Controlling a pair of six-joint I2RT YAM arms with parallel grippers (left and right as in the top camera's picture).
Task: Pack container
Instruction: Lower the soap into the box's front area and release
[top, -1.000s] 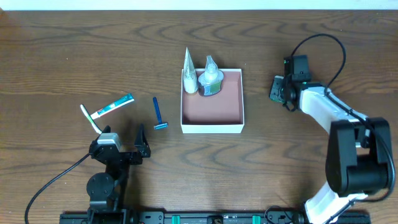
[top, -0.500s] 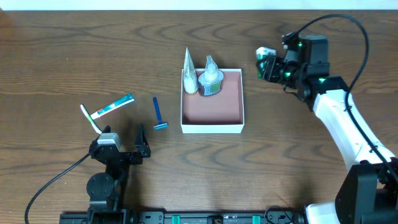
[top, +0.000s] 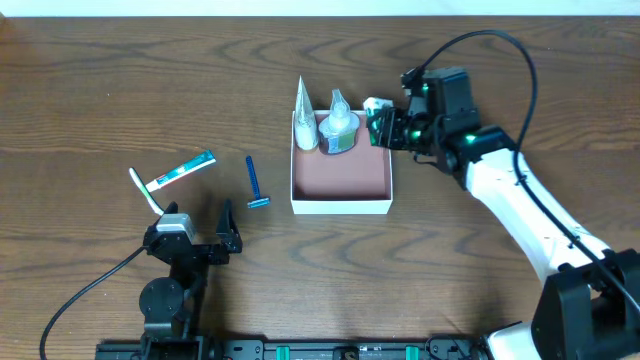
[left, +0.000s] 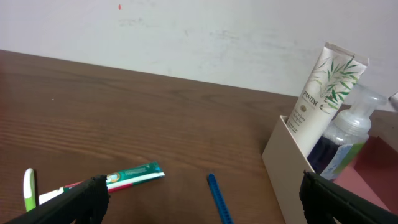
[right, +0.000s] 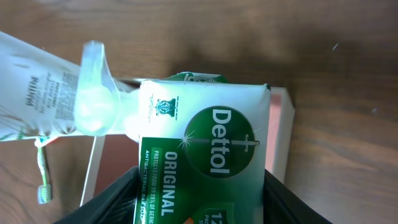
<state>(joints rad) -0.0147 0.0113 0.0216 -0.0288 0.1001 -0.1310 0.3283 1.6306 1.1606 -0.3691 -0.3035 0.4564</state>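
Since half a second ago the right arm has swung in from the table's right side, and the right gripper now hangs over the far right corner of the container. Its fingers are clamped on one soap pack, a flat rectangular wrapper in glossy green and white that reads "Dettol Original".

The single container is a square, shallow box of white cardboard with a matte reddish-brown floor. It sits mid-table, a little nearer the far edge.

Two things stand in its far left corner: one white squeeze tube with a leaf print and a crimped top, and just beside it one clear plastic pump bottle.

Three things lie on the wood-grain table toward the left edge: one slim blue razor, one flattened toothpaste tube, and one white toothbrush.

The left gripper sits by the near edge with its fingers apart and holding nothing.
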